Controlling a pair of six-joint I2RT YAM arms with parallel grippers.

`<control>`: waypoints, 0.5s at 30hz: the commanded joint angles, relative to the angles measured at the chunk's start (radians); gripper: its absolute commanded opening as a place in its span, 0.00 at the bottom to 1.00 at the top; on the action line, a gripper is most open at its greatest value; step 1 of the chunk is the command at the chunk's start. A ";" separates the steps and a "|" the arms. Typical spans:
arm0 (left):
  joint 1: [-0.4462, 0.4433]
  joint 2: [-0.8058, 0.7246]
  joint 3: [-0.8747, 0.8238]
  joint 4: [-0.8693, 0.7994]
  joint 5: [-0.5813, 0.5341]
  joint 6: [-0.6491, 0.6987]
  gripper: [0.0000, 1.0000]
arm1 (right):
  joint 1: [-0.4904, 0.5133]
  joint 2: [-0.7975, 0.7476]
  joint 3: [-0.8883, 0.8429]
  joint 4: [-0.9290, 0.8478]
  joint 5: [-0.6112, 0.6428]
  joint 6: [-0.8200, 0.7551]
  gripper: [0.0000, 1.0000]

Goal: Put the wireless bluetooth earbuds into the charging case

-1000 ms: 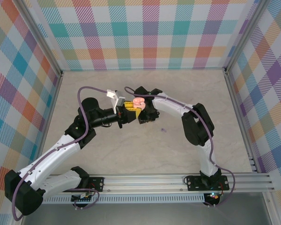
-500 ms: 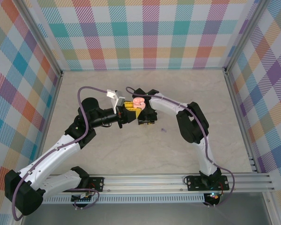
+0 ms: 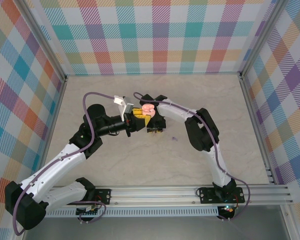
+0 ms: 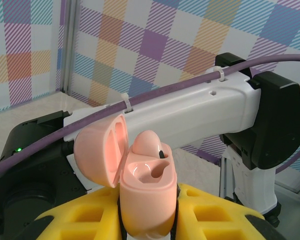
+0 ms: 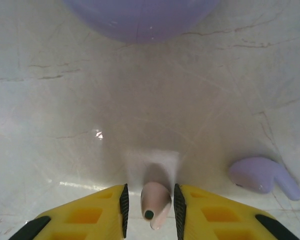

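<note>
While left gripper (image 4: 147,217) clamped open pink case (image 4: 146,187), first earbud (image 4: 148,142) sat inside; right gripper (image 5: 150,210) was closing on second earbud (image 5: 155,200), uninserted.

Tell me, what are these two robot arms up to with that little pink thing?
The left gripper is shut on an open pink charging case. One pink earbud already sits in it, and the pocket beside it is empty. The right gripper is closing on a second pink earbud down on the table, not yet put in. Near it on the table lie a lilac earbud and what looks like a lilac case.
</note>
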 commanded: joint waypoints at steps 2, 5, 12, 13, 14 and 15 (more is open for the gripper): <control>-0.013 -0.010 0.026 0.034 0.015 -0.003 0.26 | 0.006 0.033 0.040 -0.049 0.024 0.013 0.31; -0.012 -0.011 0.025 0.034 0.014 -0.003 0.26 | 0.009 0.042 0.043 -0.053 0.034 0.013 0.31; -0.013 -0.011 0.024 0.031 0.014 -0.003 0.26 | 0.015 0.059 0.046 -0.064 0.047 0.006 0.28; -0.013 -0.011 0.025 0.031 0.014 -0.004 0.26 | 0.016 0.059 0.044 -0.065 0.047 0.005 0.26; -0.013 -0.011 0.024 0.031 0.012 -0.003 0.26 | 0.015 0.059 0.042 -0.064 0.047 0.004 0.25; -0.012 -0.011 0.025 0.031 0.012 -0.003 0.26 | 0.015 0.056 0.040 -0.062 0.048 0.003 0.23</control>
